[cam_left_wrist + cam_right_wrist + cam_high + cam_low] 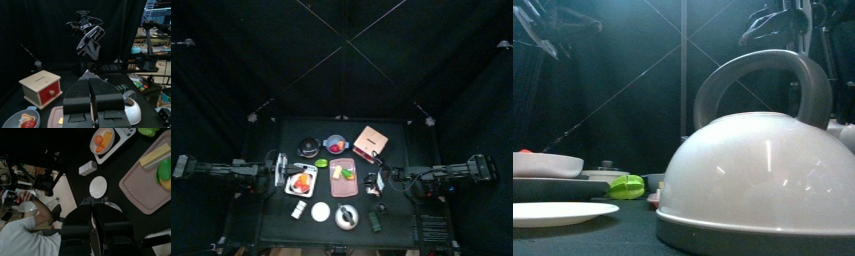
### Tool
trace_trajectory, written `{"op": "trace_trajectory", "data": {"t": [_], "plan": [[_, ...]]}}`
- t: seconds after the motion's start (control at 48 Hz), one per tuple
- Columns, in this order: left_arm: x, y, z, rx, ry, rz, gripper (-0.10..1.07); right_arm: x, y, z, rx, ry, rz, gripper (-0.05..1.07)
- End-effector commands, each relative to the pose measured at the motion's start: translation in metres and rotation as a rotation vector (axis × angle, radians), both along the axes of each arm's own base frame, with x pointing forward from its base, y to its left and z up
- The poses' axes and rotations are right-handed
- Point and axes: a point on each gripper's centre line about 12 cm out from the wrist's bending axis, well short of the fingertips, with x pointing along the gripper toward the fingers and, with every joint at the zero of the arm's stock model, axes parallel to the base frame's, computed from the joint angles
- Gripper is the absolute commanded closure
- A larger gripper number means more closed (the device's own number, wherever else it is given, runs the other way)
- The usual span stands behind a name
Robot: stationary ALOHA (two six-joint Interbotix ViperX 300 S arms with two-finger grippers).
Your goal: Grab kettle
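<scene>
The kettle is silvery-grey and round with an arched handle. It stands close and large at the right of the front view. In the top view the kettle sits near the table's front edge, beside the white oval dish. My left gripper hovers over the table's left side, well back from the kettle, with its jaws shut and empty. My right gripper hovers over the right side, behind the kettle, with its jaws shut and empty. A pale curved edge, perhaps the kettle, shows beside the right jaws.
A white tray with fruit and a pink board lie mid-table. A black pot and a wooden box stand at the back. The white dish lies left of the kettle. A person is outside the pen.
</scene>
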Motion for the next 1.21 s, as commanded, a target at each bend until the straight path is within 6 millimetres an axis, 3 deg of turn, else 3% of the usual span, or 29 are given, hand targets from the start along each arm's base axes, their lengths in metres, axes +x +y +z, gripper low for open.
{"op": "trace_trajectory", "data": {"t": [0.0,0.375,0.729,0.958,1.188], "plan": [[0.000,-0.001,0.006,0.005,-0.024,-0.007,0.99,0.002,-0.004,0.018,-0.021,-0.077,-0.015,1.00],[-0.004,-0.002,-0.005,0.009,-0.041,-0.012,0.99,0.012,-0.010,0.016,-0.030,-0.069,-0.034,0.99],[-0.010,-0.006,-0.005,0.067,-0.139,-0.036,0.99,0.041,0.005,0.007,0.017,0.266,0.071,0.92],[-0.009,-0.006,-0.002,0.066,-0.143,-0.032,0.99,0.057,0.052,0.004,0.081,0.303,0.189,0.92],[-0.008,-0.005,-0.001,0.066,-0.135,-0.031,0.99,0.084,0.092,-0.016,0.103,0.367,0.267,0.92]]}}
